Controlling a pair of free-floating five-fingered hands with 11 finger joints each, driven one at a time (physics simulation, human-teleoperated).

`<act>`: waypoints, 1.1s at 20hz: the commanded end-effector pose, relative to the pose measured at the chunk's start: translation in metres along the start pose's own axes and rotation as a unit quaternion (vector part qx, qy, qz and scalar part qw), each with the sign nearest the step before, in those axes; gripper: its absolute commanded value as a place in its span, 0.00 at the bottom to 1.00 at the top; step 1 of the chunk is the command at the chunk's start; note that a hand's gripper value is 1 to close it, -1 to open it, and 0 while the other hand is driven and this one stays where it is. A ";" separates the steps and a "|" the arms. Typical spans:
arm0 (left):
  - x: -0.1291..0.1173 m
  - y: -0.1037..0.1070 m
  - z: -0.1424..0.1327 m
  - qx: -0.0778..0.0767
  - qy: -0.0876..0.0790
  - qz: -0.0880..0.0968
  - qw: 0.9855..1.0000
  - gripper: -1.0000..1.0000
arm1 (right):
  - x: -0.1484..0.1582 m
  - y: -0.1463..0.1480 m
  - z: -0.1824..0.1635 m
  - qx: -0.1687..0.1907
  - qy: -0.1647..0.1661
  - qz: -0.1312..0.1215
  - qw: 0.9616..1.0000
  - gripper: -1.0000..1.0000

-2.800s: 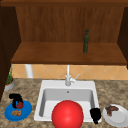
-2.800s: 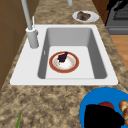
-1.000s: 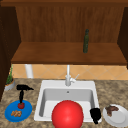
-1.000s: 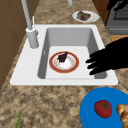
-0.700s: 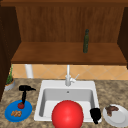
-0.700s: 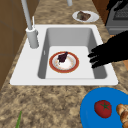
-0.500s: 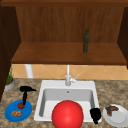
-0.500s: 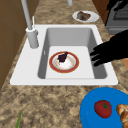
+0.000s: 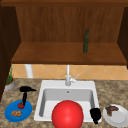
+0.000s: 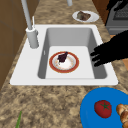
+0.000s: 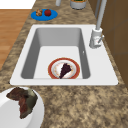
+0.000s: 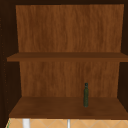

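sink at centre, with a red-rimmed plate lying in its basin. blue plate sits on the counter just left. your left hand hovers above it, fingers straight and spread, holding nothing, with the tomato directly beneath. right hand hangs idle at the sink's front right corner.

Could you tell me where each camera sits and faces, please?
Front view: before the counter, facing sink and shelves; left robot hand and right robot hand.
Left side view: by the blue plate, looking along the sink; two robot hands.
Right side view: by the white plate, looking along the sink.
Upper view: faces the shelves; shares the green bottle with the front view.
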 end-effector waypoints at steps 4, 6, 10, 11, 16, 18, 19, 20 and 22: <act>0.024 -0.023 -0.009 0.008 0.016 -0.015 1.000 0.00 | 0.000 0.000 0.000 0.000 0.000 0.000 1.000 0.50; 0.032 -0.032 -0.016 0.010 0.017 -0.010 1.000 0.00 | 0.000 0.000 0.000 0.000 0.000 0.000 1.000 0.50; 0.031 -0.030 -0.012 0.004 0.011 -0.006 1.000 0.00 | 0.000 0.000 0.000 0.000 0.000 0.000 1.000 0.50; 0.030 -0.030 -0.014 0.000 0.006 -0.004 1.000 0.00 | 0.000 0.000 0.000 0.000 0.000 0.000 1.000 0.50; 0.030 -0.041 -0.036 -0.001 0.025 -0.007 1.000 0.00 | 0.000 0.000 0.000 0.000 0.000 0.000 1.000 0.50; 0.028 -0.045 -0.042 0.002 0.031 -0.007 0.999 0.00 | 0.000 0.000 0.000 0.000 0.000 0.000 1.000 0.50; 0.027 -0.047 -0.045 0.007 0.033 -0.008 0.999 0.00 | 0.000 0.000 0.000 0.000 0.000 0.000 1.000 0.50; 0.030 -0.048 -0.051 0.010 0.034 -0.012 0.999 0.00 | 0.000 0.000 0.000 0.000 0.000 0.000 1.000 0.50; 0.034 -0.055 -0.057 0.017 0.040 -0.015 0.999 0.00 | 0.000 0.000 0.000 0.000 0.000 0.000 1.000 0.50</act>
